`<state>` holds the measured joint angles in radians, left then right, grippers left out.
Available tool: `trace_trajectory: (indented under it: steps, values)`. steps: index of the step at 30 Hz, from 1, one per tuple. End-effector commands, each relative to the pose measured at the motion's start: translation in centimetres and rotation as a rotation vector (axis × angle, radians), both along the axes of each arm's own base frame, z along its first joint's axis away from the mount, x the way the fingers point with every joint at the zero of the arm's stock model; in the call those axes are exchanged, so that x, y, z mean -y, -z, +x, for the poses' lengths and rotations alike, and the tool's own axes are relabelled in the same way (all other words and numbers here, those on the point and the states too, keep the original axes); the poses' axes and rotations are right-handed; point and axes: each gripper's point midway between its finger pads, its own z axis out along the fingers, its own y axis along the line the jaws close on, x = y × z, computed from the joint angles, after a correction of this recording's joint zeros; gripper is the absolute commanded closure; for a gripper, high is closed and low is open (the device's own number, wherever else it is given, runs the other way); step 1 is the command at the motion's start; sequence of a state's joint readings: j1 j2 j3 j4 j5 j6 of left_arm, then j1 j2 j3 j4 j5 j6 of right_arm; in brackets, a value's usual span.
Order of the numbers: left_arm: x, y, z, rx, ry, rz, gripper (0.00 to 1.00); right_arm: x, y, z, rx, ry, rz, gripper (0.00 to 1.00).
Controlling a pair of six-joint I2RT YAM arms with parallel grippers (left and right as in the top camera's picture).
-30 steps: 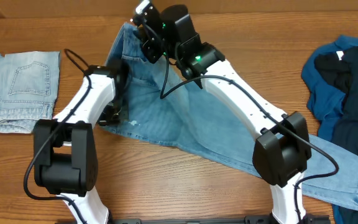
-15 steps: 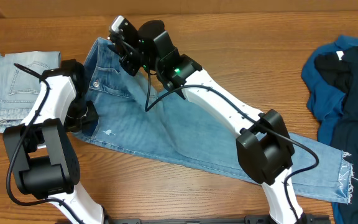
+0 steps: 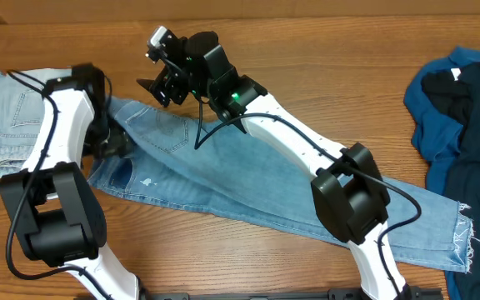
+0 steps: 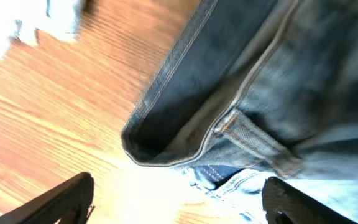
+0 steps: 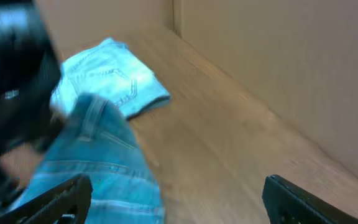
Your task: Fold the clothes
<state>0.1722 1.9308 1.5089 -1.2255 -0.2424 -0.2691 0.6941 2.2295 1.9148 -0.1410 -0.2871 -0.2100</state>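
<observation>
The mid-blue jeans (image 3: 248, 175) lie flat across the table, running from the waist at upper left to the frayed hems at lower right. My left gripper (image 3: 113, 140) hovers at the waist's left edge. In the left wrist view it (image 4: 179, 208) stands wide open, with the waistband (image 4: 191, 146) just ahead and nothing between the fingers. My right gripper (image 3: 158, 83) hangs above the bare table just beyond the waist's far edge, also wide open (image 5: 176, 202) and empty. The jeans (image 5: 98, 171) show under its left finger.
A folded pale denim pair (image 3: 15, 125) lies at the far left, also seen in the right wrist view as pale denim (image 5: 110, 74). A crumpled deep-blue top (image 3: 461, 108) sits at the right edge. A wall panel (image 5: 278, 74) rises behind the table.
Both grippers carried the jeans' waist leftward, then opened and let it go. The jeans now lie flatter and farther left, and the raised waist has dropped to the table.
</observation>
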Motion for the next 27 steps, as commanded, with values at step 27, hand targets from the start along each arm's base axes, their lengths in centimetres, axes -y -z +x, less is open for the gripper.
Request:
trace_trajectory:
  steps: [27]
  values:
    - [6.2,-4.1,8.6,0.377,0.119,-0.388,0.34,37.0,1.3,-8.8,-0.939,0.945,-0.443,0.03]
